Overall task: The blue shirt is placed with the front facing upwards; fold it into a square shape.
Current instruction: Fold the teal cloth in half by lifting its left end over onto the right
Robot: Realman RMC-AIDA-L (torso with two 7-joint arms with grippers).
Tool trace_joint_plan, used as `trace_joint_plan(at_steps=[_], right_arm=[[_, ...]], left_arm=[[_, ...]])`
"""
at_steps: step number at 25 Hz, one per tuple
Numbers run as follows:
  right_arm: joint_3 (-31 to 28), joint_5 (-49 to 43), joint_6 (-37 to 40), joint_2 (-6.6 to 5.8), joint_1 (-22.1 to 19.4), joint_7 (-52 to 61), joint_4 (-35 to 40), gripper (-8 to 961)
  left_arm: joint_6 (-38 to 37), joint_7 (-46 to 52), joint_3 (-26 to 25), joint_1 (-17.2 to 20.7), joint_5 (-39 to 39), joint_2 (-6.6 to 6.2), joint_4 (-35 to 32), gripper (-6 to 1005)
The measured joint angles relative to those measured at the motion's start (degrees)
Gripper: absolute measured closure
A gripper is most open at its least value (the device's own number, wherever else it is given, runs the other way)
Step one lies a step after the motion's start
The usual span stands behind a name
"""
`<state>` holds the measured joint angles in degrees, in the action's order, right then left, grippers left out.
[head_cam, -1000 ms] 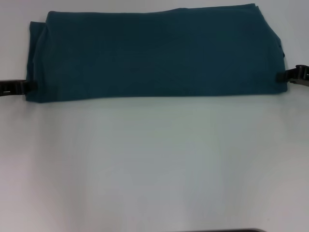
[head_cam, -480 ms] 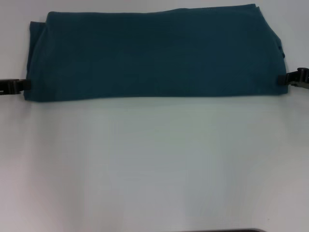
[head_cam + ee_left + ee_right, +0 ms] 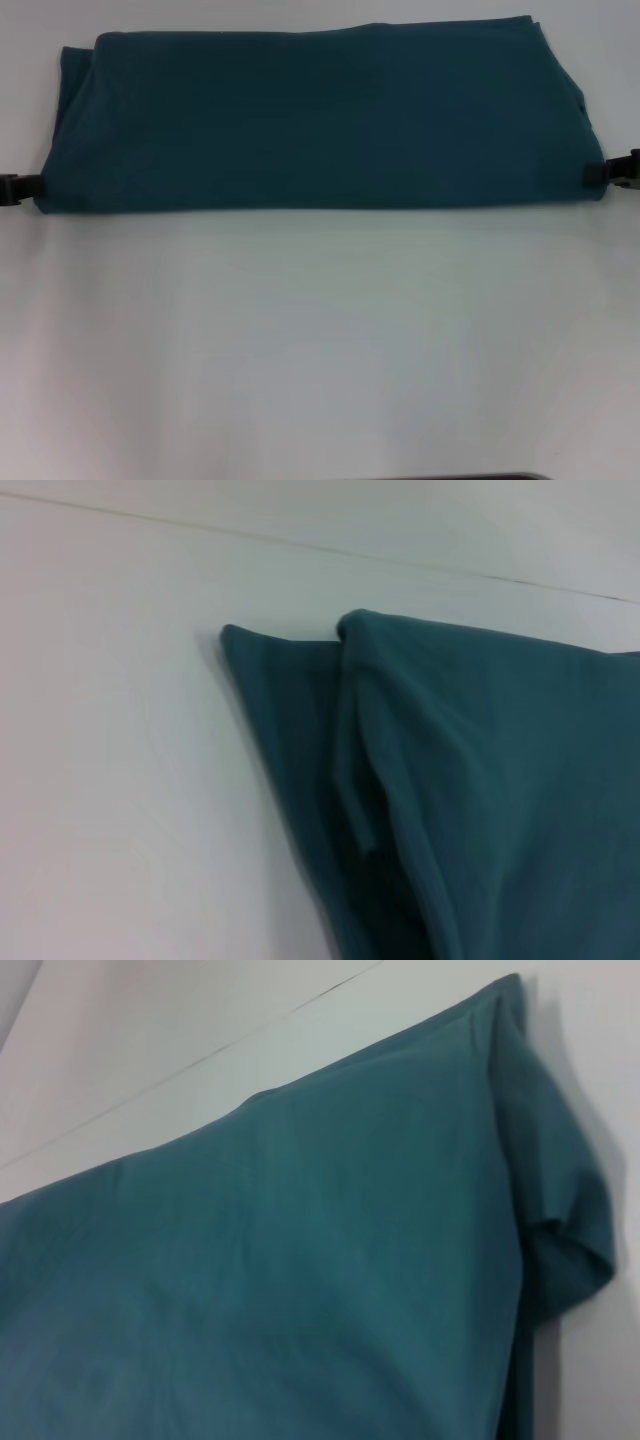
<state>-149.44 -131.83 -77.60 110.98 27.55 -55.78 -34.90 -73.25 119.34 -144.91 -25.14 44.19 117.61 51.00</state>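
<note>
The blue shirt (image 3: 320, 120) lies on the far half of the white table as a long, flat, folded band with its plain side up. My left gripper (image 3: 30, 185) holds the band's near left corner, and only its dark tips show at the picture's edge. At the near right corner my right gripper (image 3: 597, 172) grips the cloth the same way. The band is stretched taut between them. The left wrist view shows the shirt's (image 3: 450, 780) layered left end, and the right wrist view shows the shirt's (image 3: 300, 1260) smooth top and tucked sleeve. Neither shows any fingers.
The white table (image 3: 320, 340) stretches bare from the shirt's front edge toward me. A dark strip (image 3: 460, 477) shows at the bottom edge of the head view. A thin seam line (image 3: 300, 545) runs across the table behind the shirt.
Both grippers have moved outward, the left to the left and the right to the right. The shirt's ends went with them, so the band is wider and its front edge straighter.
</note>
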Motion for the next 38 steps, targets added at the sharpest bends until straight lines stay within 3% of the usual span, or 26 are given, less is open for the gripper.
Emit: trace_joint_plan(at_steps=[11,27,38], right_arm=[[-2.1,0.0,-5.0,-0.62,-2.9,-1.8,-1.0,941],[-5.7,0.0,-14.1,-0.03,-9.6,-8.3,-1.6,942],[-7.4,0.0,-17.5,-0.53,-13.1,-8.9,-2.7,941]], left_arm=[[-4.7,0.0,0.0,2.8,0.0,-0.91,1.9,1000],[-18.0,-3.0,0.0,6.7,0.0,-0.58,6.7,999],[-23.6,-4.0,-1.0,8.8,0.0,-1.85,7.3,1000]])
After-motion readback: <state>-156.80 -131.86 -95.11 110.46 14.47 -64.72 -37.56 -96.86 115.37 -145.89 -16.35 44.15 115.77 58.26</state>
